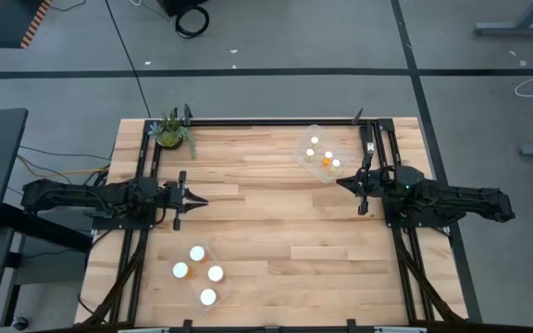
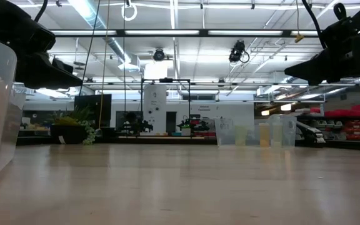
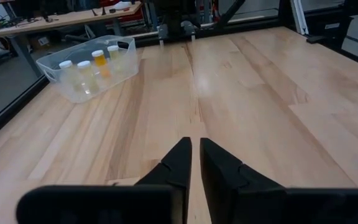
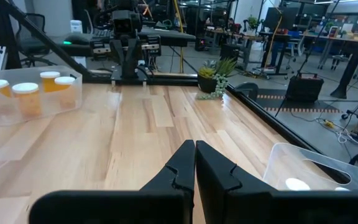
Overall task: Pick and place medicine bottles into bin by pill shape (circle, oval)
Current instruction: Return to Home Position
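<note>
Bottles are all off the open desk (image 1: 276,231), as far as I can see from above. Four medicine bottles (image 1: 196,252) with large white caps stand in the near bin (image 1: 199,276) on the left, and four smaller-capped ones stand in the far bin (image 1: 339,143) on the right. The left tool (image 1: 195,201) and the right tool (image 1: 343,183) hang over the desk's left and right sides, facing each other, the left one well apart from both bins. A plant (image 1: 172,132) sits at the far left corner.

From desk height, the near bin's wall fills the left edge and the far bin shows small on the right, with both arms overhead.

Past the left wrist, the left tool's fingers are pressed almost together on nothing, pointing toward the right arm.

Past the right wrist, the right tool is likewise pressed together and empty.

I'd judge these bottles light, stiff and smooth, and likely to roll if tipped. Take one across the orange body just under the cap, or pinch the cap from above.
</note>
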You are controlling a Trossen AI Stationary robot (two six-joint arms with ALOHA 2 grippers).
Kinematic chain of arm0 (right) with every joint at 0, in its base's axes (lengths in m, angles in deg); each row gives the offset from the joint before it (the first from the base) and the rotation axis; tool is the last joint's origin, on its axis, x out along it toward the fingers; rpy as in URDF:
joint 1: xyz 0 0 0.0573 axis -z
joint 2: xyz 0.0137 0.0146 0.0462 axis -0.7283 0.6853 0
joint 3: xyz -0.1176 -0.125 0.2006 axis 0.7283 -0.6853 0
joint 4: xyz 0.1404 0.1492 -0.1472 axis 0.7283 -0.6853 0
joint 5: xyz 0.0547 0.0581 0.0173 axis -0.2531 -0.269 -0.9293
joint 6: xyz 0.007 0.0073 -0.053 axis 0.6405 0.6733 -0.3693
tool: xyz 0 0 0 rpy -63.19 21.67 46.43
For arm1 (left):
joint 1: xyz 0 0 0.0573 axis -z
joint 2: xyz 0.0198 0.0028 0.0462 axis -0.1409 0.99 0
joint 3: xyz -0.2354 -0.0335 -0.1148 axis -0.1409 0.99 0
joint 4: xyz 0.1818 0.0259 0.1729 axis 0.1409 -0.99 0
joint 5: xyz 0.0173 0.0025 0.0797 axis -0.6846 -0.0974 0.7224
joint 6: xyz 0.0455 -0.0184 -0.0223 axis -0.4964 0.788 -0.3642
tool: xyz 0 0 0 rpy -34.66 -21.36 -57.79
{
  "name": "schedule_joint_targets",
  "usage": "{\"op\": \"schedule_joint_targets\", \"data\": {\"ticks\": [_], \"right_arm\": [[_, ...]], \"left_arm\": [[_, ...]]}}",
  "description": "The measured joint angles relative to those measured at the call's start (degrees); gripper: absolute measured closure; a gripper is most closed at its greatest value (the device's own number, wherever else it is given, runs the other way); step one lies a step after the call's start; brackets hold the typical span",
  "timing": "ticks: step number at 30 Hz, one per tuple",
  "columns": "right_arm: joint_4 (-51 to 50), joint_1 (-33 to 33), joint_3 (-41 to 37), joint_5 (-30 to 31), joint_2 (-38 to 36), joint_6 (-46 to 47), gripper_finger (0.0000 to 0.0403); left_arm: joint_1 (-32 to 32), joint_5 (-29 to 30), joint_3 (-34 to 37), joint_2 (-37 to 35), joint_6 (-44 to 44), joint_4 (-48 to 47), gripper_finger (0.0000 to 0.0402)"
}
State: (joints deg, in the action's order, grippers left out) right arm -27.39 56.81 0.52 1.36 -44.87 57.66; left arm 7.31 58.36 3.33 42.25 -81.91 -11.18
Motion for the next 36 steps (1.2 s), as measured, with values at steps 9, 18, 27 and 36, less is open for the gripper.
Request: {"op": "schedule_joint_targets", "data": {"ticks": [9, 18, 27, 36], "right_arm": [[-0.02, 0.00, 0.00, 0.00, 0.00, 0.00, 0.0384], [-0.02, 0.00, 0.00, 0.00, 0.00, 0.00, 0.0384], [-0.02, 0.00, 0.00, 0.00, 0.00, -0.01, 0.0384], [-0.02, 0.00, 0.00, 0.00, 0.00, -0.01, 0.0384]], "left_arm": [[-0.01, 0.00, 0.00, 0.01, 0.00, 0.03, 0.0371], [-0.01, 0.02, 0.00, 0.01, 0.00, 0.03, 0.0361], [-0.01, 0.02, 0.00, 0.01, 0.02, 0.05, 0.0373], [0.01, 0.02, 0.00, 0.01, 0.01, 0.05, 0.0361]]}}
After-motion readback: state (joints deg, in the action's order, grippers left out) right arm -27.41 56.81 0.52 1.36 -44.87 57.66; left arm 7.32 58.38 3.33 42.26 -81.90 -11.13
